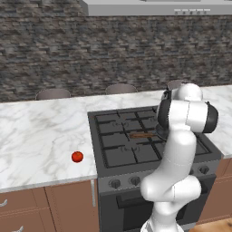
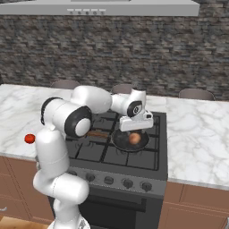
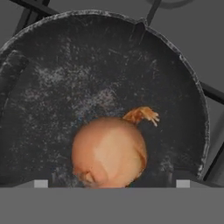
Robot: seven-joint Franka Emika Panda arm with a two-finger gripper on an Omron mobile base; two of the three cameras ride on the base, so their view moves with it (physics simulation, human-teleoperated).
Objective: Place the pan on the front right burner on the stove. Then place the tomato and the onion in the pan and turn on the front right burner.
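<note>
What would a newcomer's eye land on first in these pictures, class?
The white arm bent low over the stove, its tool just above the pan on the grate. Next, the onion lying in that pan. Last, the tomato alone on the marble counter, left of the stove.

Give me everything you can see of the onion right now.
The onion is a small brownish-orange ball with a pale sheen and a dry orange tuft sticking out at one end. It sits inside the black pan on the stove, resting on the pan's scuffed floor. In the right base view the end effector hovers just above it, apparently not gripping it.
</note>
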